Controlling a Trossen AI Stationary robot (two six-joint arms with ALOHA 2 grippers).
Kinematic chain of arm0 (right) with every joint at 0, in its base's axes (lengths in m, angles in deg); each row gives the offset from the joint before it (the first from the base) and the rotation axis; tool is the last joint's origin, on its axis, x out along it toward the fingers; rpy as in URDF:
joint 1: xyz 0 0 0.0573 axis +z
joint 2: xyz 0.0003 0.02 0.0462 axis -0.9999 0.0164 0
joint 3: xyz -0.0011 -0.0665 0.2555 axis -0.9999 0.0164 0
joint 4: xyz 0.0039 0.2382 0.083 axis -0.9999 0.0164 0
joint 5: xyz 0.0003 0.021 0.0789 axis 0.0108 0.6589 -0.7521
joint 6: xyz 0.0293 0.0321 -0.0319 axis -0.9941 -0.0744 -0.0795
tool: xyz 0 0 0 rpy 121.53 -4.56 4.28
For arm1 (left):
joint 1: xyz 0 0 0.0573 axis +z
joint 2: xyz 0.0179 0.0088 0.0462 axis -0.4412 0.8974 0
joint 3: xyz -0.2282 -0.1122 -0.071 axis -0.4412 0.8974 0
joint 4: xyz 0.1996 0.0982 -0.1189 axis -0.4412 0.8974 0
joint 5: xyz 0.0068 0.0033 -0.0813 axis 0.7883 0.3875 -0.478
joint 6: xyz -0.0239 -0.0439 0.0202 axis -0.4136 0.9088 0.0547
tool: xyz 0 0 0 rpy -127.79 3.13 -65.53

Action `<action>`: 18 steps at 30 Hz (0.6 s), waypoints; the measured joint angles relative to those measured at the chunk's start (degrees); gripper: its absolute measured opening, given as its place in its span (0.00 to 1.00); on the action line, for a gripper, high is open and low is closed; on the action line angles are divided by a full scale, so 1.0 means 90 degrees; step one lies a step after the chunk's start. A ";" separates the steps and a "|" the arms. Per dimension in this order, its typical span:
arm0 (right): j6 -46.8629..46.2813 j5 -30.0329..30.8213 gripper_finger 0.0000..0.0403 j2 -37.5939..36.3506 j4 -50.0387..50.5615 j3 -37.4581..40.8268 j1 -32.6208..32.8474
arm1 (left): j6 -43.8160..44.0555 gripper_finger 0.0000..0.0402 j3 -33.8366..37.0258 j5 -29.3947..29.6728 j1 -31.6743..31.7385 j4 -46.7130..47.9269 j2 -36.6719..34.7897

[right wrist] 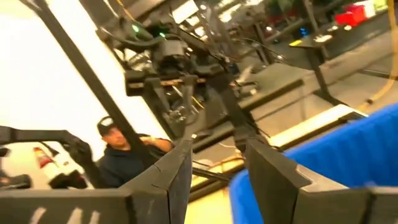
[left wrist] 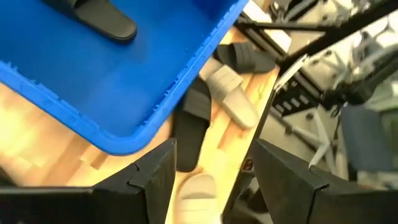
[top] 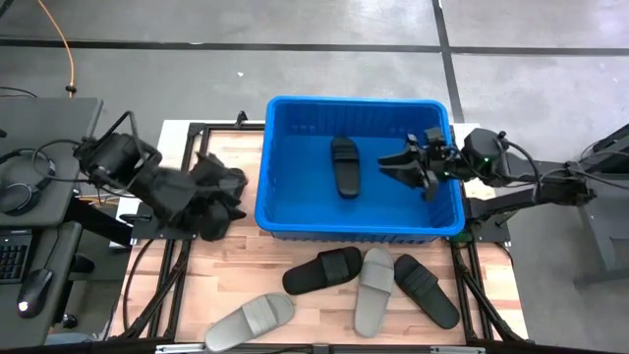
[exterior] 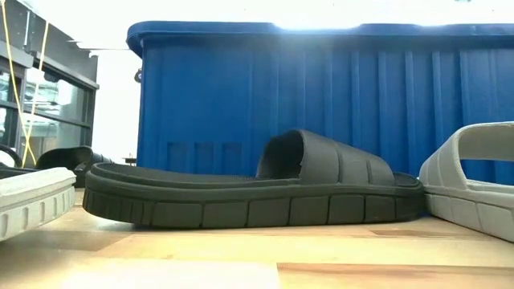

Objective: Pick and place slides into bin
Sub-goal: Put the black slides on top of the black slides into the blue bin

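The blue bin (top: 295, 211) stands at the middle of the table with one black slide (top: 344, 165) lying flat on its floor. Between the bin and the near edge several slides rest sole-down on the wood: a black one (top: 322, 270), a grey one (top: 373, 290), another black one (top: 426, 290) and a grey one (top: 251, 320). My left gripper (top: 221, 195) hovers just left of the bin, open and with nothing between its fingers (left wrist: 155, 174). My right gripper (top: 415, 165) hangs over the bin's right part, open (right wrist: 217, 146) and holding nothing.
A desk with a keyboard, mouse and headset (top: 25, 187) stands left of the table. In the right wrist view my left arm (right wrist: 180, 62) and a seated person (right wrist: 118, 155) show beyond the table. Bare wood lies at the near left corner (top: 187, 285).
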State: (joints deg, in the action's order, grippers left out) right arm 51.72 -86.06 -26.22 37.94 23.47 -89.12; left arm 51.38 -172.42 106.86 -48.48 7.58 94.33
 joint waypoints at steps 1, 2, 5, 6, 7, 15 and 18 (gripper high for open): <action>-0.0063 0.0002 0.35 -0.0002 -0.0073 0.0001 0.0109 | 0.0250 0.49 0.0007 0.0172 -0.0171 -0.0010 0.0035; -0.0114 0.0031 0.35 -0.0002 -0.0121 0.0000 0.0226 | 0.0504 0.49 0.0038 0.0347 -0.0327 -0.0024 0.0061; -0.0305 0.0129 0.35 -0.0002 -0.0130 0.0001 0.0589 | 0.1346 0.49 0.0263 0.0885 -0.0810 -0.0132 0.0166; -0.0369 0.0150 0.35 0.0000 -0.0129 0.0002 0.0732 | 0.1633 0.49 0.0354 0.1027 -0.0934 -0.0167 0.0215; -0.0427 0.0157 0.35 0.0000 -0.0127 0.0001 0.0874 | 0.1898 0.49 0.0440 0.1123 -0.1059 -0.0190 0.0280; -0.0797 0.0170 0.35 0.0000 -0.0051 0.0000 0.2093 | 0.3016 0.49 0.0872 0.1188 -0.1691 -0.1077 0.1083; -0.0938 0.0535 0.35 0.0000 0.0146 0.0002 0.2591 | 0.2991 0.49 0.0873 0.1181 -0.1843 -0.1529 0.1441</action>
State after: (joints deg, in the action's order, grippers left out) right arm 43.28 -81.25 -26.22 39.25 23.49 -65.81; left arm 78.30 -164.56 117.49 -65.07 -6.19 107.30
